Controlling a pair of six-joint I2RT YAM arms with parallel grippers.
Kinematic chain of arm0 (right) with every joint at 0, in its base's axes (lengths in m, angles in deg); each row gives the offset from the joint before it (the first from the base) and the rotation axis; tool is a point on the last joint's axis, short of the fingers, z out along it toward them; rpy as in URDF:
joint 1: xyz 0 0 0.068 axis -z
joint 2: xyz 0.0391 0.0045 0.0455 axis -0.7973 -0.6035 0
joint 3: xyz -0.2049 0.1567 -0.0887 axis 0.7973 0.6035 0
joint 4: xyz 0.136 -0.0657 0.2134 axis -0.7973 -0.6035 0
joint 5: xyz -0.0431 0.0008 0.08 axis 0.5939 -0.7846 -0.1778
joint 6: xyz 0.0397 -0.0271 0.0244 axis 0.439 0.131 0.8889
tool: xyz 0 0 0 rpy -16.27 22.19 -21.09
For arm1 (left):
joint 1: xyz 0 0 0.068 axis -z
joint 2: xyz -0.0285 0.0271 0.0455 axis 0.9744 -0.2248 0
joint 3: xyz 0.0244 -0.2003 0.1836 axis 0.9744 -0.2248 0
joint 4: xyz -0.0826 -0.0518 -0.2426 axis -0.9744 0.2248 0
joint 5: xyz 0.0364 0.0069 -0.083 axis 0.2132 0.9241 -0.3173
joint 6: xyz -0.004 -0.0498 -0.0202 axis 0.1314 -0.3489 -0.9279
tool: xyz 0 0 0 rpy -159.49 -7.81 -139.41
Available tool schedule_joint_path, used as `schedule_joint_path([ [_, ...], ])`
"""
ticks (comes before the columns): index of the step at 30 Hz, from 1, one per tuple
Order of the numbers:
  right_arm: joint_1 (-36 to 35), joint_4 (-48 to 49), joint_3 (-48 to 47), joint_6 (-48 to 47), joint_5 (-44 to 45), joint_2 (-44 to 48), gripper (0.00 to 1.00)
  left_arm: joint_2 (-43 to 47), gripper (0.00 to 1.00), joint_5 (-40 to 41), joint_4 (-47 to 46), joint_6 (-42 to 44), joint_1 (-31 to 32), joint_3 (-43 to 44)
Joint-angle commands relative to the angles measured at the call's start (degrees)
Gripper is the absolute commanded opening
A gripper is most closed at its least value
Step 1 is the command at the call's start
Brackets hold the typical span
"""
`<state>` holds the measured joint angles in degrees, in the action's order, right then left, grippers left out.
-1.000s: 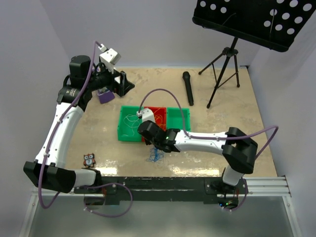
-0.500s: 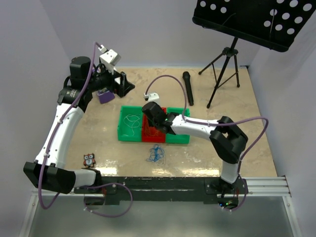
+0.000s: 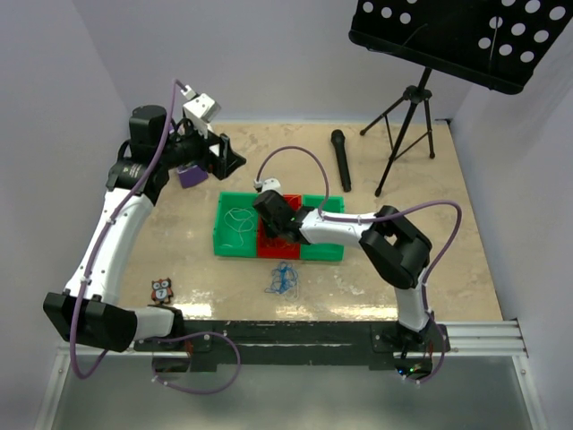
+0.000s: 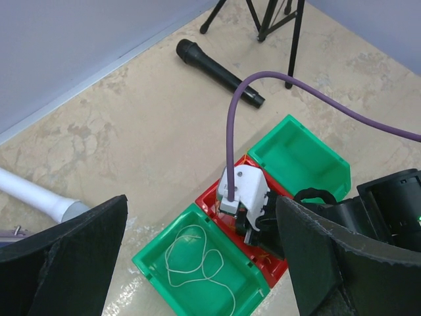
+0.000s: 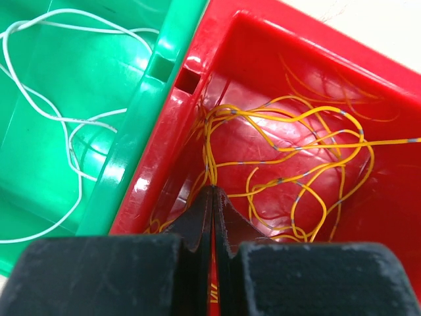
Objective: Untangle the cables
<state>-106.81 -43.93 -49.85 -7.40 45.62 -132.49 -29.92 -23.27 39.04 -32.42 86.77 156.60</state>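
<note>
Yellow cable lies looped in the red bin, its strands pinched in the closed right gripper. White cable coils in the adjoining green bin. Blue cable, too fine to trace, sits on the mottled beige tabletop just before the bins. Left gripper hangs wide apart, holding nothing. The music stand is cropped against pale walls

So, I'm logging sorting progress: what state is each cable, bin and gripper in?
White cable: loose in left green bin.
Yellow cable: in red bin, pinched by right gripper.
Blue cable: tangled heap on table.
Right green bin: looks empty.
Left gripper: open, empty.
Right gripper: shut on yellow cable.
</note>
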Motion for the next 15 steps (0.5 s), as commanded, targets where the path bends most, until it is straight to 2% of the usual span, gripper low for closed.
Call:
schedule_joint_path([
  [1, 0.2, 2.2, -0.3, 1.6, -1.9, 0.4, 0.0, 2.1, 1.0, -3.8, -2.1, -0.5, -0.4, -1.0],
  [4, 0.2, 1.4, -1.6, 1.7, -1.8, -0.6, 0.0, 2.8, 1.0, -4.3, -2.5, -0.5, -0.4, -3.3],
  [10, 0.5, 0.5, -3.4, 3.0, -2.1, 0.9, 0.34, 5.2, 1.0, -1.6, -4.0, -0.5, -0.4, -7.0],
  [12, 0.6, -0.2, -3.8, 3.2, -2.5, 2.2, 0.41, 5.5, 1.0, -1.0, -3.7, 0.0, -0.4, -6.9],
  [15, 0.5, -1.0, -4.1, 3.5, -3.5, 4.6, 0.42, 5.2, 1.0, -0.5, -2.6, 0.5, -0.4, -6.0],
])
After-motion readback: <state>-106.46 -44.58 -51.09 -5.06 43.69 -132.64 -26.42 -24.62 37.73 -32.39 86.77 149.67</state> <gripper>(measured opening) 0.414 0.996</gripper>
